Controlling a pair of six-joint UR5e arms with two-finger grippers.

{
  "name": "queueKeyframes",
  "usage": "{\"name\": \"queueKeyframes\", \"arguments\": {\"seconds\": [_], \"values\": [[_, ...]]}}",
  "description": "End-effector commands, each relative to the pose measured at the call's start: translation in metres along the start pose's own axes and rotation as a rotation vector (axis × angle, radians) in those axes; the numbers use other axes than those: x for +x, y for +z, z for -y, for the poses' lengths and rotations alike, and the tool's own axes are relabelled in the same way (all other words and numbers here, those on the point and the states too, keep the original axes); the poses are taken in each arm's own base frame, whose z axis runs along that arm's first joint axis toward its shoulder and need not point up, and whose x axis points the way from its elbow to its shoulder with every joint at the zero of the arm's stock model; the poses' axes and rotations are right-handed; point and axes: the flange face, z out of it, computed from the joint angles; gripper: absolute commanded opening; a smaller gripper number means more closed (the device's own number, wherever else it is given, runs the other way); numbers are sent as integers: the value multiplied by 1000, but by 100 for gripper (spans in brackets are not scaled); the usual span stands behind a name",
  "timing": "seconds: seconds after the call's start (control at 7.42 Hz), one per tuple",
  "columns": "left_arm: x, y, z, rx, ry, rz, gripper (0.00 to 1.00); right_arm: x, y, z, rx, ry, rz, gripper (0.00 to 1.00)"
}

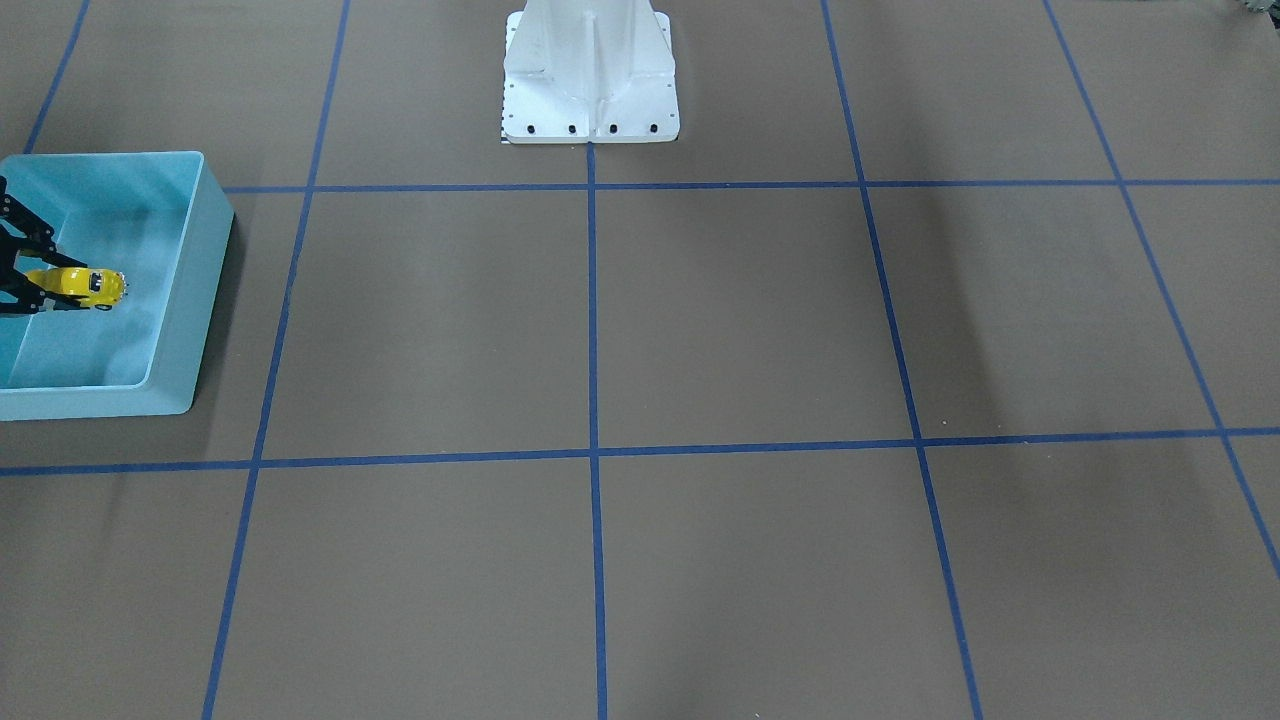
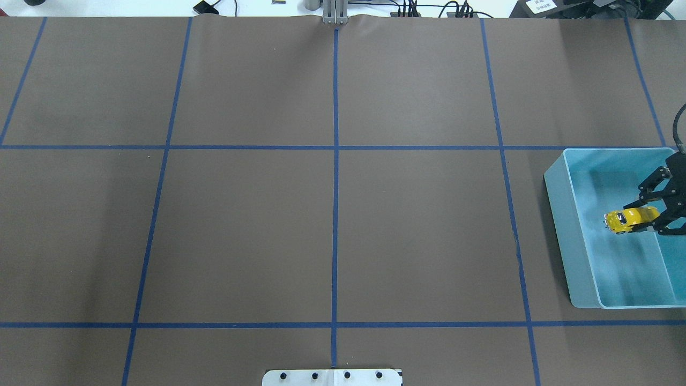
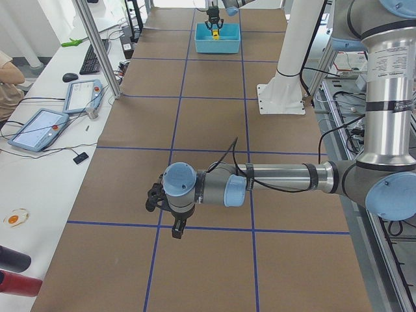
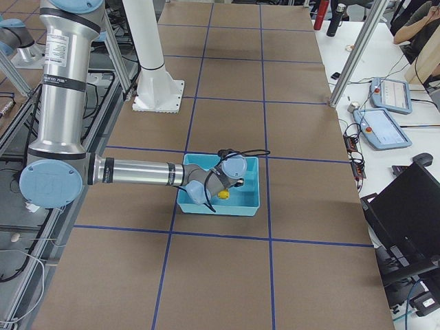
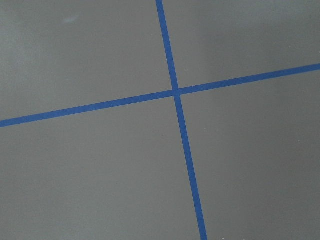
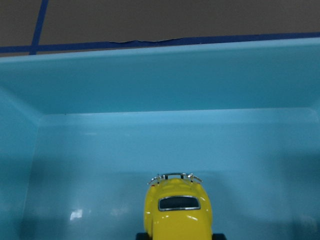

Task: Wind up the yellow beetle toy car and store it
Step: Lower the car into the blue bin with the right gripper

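Yellow beetle toy car (image 6: pixel 177 212): fills the bottom centre of the right wrist view, roof and one dark window toward the camera, chrome bumper at its far end. Its near end is cut off by the frame edge.

Right jaws: clamped on the car, one black finger (image 2: pixel 643 195) on each flank toward its rear. The car's nose points away from the wrist, toward the middle of the surface.

Car position: inside the light blue bin (image 2: pixel 560 214), over the half nearer the robot's right edge. Cannot tell whether the wheels touch the bin floor. Car touches none of the bin walls.

Bin: stands on the brown surface (image 2: pixel 332 214) at the robot's far right end, just past a blue tape line (image 2: pixel 514 236), partly cut by the frame in both fixed top views.

Left jaws: seen only in the left side view, low over the surface at the opposite end, well apart from the bin; cannot tell whether apart or together. Left arm (image 3: pixel 273 179) stretched out level. Left wrist view shows only a tape crossing (image 5: pixel 175 91).

White robot base (image 1: pixel 590 70) between the two arms.
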Motion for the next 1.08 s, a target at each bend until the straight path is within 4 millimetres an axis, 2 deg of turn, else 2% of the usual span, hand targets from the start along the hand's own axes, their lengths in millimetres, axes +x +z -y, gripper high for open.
{"name": "queueKeyframes", "arguments": {"seconds": [0.0,0.81,0.94], "values": [[0,0,0,0,1,0,100,-1,5,-1,-3,1,12,0],[0,0,0,0,-1,0,100,-5,24,-5,-13,4,52,0],[1,-1,0,1,1,0,100,-3,24,-3,-17,1,49,31]]}}
